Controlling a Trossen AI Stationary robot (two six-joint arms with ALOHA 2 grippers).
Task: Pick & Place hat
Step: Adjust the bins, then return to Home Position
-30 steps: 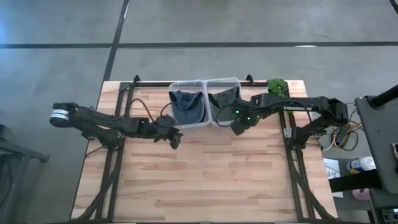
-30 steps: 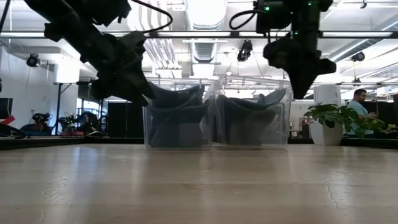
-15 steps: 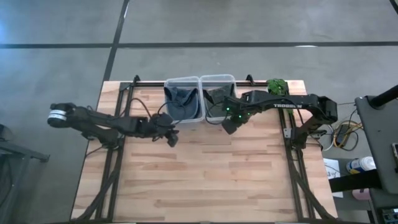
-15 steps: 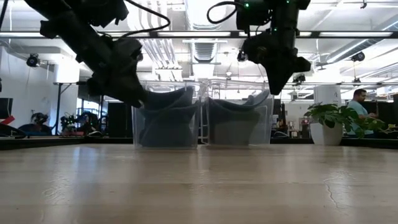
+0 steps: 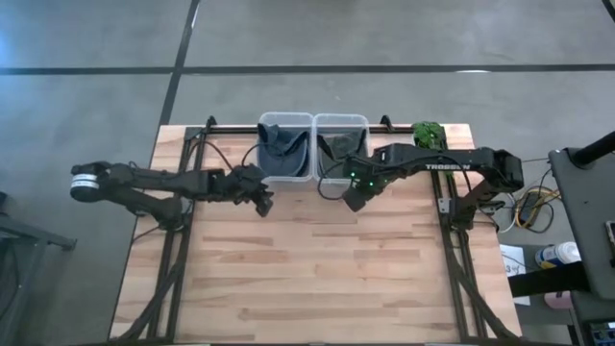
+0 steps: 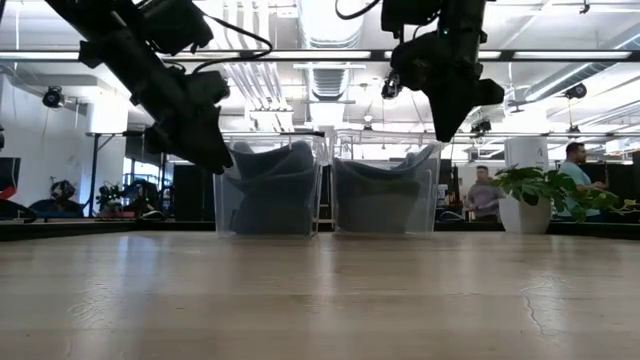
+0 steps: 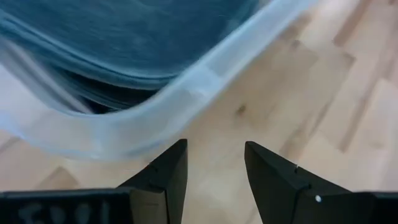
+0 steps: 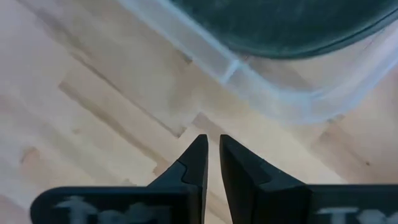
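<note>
The left gripper (image 5: 261,200) hangs above the bare wood just in front of the left bin's near left corner. In its wrist view the fingers (image 7: 166,175) stand apart with nothing between them, the bin's clear rim (image 7: 186,93) curving just ahead. The right gripper (image 5: 352,199) sits close in front of the right bin's near edge; its wrist view shows the fingertips (image 8: 198,155) almost together, only a thin slit between, gripping nothing.

A dark blue hat (image 5: 283,151) lies folded inside the left bin (image 5: 285,124), beyond and to the right of the left gripper. A darker hat (image 5: 338,146) fills the right bin (image 5: 341,122), just behind the right gripper.

The low view adds height: both grippers (image 6: 205,140) (image 6: 447,105) hang well above the tabletop, near the bins' upper rims, and the hats (image 6: 270,180) (image 6: 385,185) press against the clear walls. A plant stands on the table's far right corner, and people show in the room behind.

The bins touch side by side at the table's (image 5: 307,279) far edge. The whole near stretch of wood lies open between the frame rails.
</note>
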